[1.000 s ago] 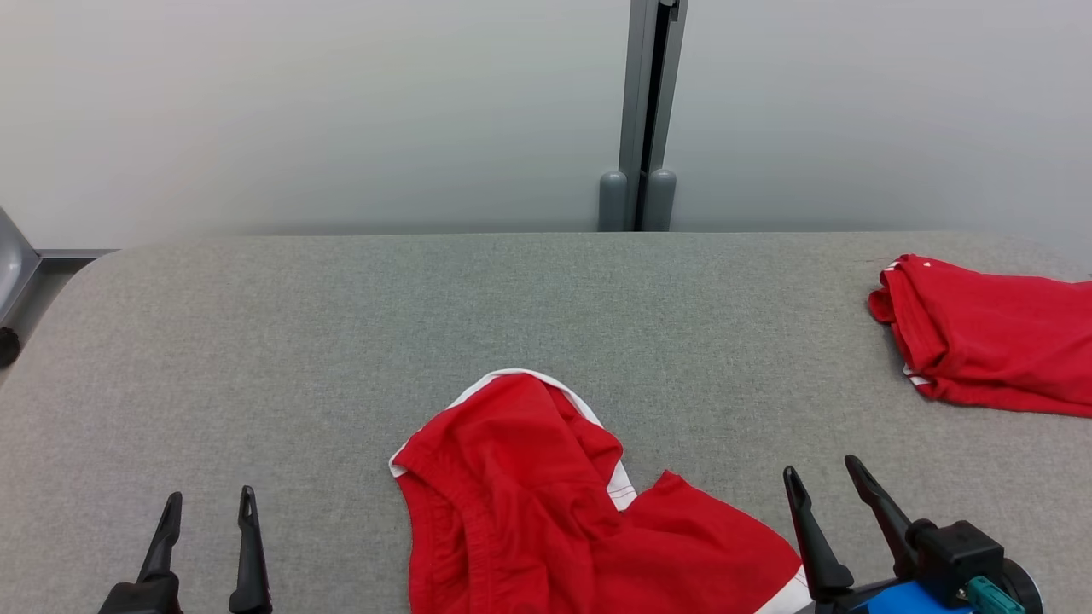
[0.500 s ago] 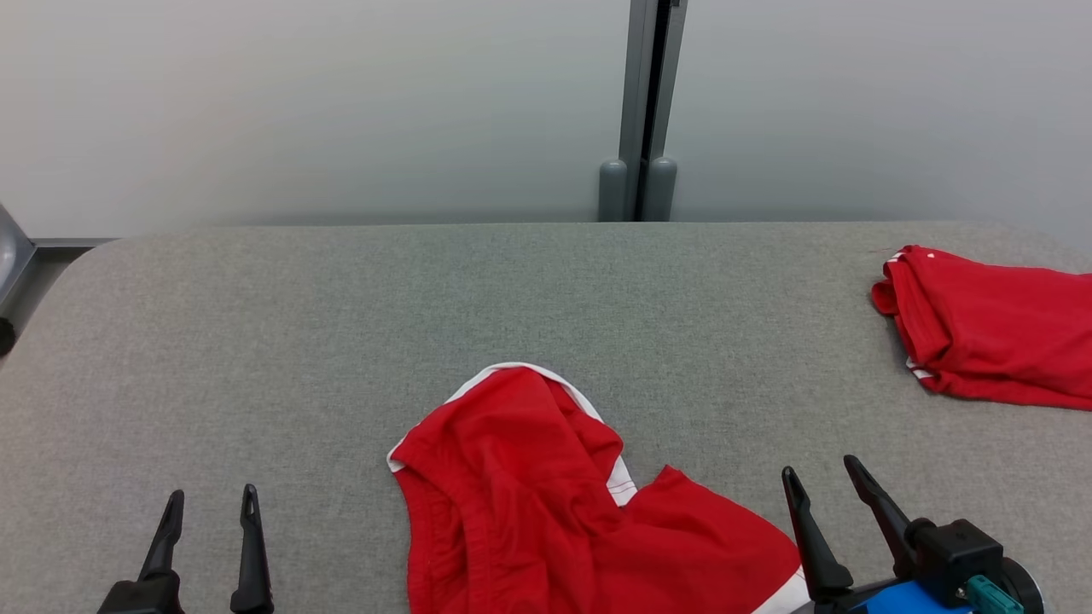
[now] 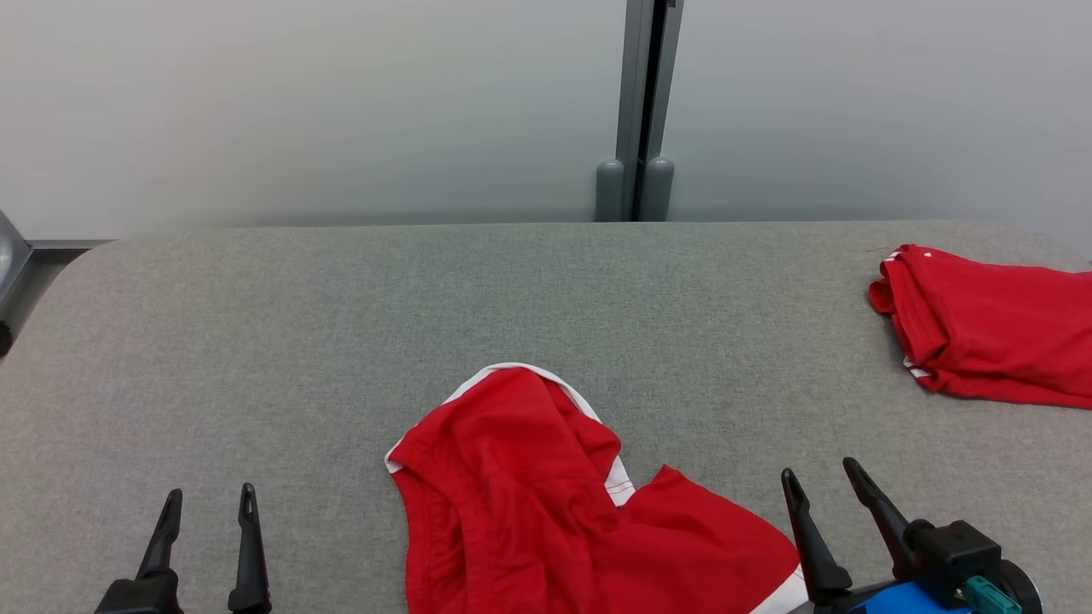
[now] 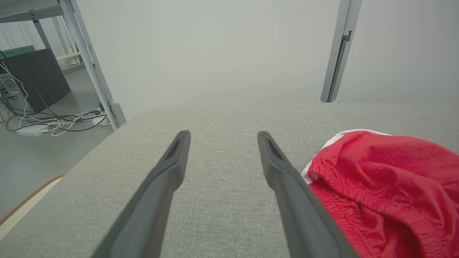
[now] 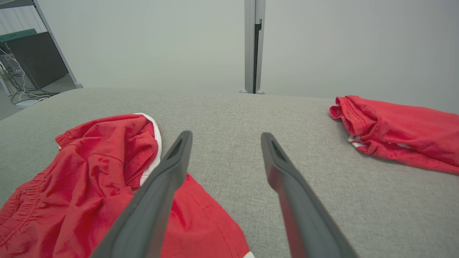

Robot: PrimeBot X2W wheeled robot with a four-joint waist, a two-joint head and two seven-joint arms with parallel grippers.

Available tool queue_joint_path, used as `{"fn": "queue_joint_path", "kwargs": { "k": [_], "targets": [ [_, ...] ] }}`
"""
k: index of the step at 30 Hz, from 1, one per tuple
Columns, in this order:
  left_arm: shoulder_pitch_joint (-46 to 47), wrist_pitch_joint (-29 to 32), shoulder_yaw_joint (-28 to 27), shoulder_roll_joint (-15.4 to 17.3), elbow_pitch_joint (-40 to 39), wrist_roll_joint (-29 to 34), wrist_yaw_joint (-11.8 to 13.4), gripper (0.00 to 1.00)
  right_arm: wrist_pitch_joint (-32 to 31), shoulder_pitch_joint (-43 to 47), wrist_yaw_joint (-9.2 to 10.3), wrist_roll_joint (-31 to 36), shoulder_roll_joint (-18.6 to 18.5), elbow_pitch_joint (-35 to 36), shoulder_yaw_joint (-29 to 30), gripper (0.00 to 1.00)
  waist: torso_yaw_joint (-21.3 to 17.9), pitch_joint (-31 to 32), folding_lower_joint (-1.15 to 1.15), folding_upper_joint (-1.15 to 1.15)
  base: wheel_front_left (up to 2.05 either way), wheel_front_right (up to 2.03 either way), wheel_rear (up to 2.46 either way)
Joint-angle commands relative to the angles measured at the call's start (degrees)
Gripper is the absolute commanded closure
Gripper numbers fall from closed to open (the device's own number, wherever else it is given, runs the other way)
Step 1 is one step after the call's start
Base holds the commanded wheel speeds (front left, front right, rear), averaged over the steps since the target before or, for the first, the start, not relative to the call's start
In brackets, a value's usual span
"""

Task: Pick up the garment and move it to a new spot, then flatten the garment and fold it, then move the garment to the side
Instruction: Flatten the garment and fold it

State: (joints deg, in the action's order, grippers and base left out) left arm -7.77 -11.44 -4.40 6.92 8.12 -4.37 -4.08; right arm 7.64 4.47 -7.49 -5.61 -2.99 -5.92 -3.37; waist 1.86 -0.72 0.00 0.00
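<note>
Well right of garment (image 3: 554,503), red bundle (image 3: 990,333)

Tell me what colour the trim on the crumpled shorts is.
White, along the edge of the red shorts; it shows best in the head view.

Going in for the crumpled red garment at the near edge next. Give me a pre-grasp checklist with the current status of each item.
1. Left gripper open, nothing between its fingers: ok.
2. Right gripper open, nothing between its fingers: ok.
3. Crumpled red garment lies loose between the two grippers: ok.
4. Garment's near part runs off the bottom of the head view, so its full extent: cannot tell.
5. Second red garment sits apart at the far right, not tangled with the target: ok.
6. Room on the grey table beyond the garment for a new spot: ok.
</note>
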Motion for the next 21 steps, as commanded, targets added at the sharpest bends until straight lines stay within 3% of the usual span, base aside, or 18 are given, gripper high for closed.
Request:
{"fn": "queue_joint_path", "kwargs": {
  "k": [1, 10, 14, 21],
  "targets": [
    [1.0, -0.3, 0.3, 0.4, 0.2, -0.1, 0.0, 0.00, 0.2, 0.3, -0.01, 0.1, 0.1, -0.1, 0.1, 0.00, 0.0, 0.0, 0.00, 0.00, 0.00, 0.00, 0.00],
    [1.0, 0.0, 3.8, 0.4, 1.1, -0.9, -1.6, 0.00, -0.9, 0.0, -0.01, -0.2, 0.1, -2.9, 1.6, 0.00, -0.1, -0.2, 0.00, 0.00, 0.00, 0.00, 0.00],
    [1.0, 0.6, 8.1, 0.2, 1.4, 0.1, -2.4, 0.00, -0.4, -1.0, -0.01, 0.2, 0.1, -5.6, 2.8, 0.00, -0.1, -0.5, 0.00, 0.00, 0.00, 0.00, 0.00],
    [1.1, 1.7, 19.7, 3.7, 4.3, 1.3, -3.4, 0.00, 0.2, -3.0, -0.01, 1.0, -0.3, -11.1, 2.9, 0.00, -0.1, -1.6, 0.00, 0.00, 0.00, 0.00, 0.00]
  ]
}}
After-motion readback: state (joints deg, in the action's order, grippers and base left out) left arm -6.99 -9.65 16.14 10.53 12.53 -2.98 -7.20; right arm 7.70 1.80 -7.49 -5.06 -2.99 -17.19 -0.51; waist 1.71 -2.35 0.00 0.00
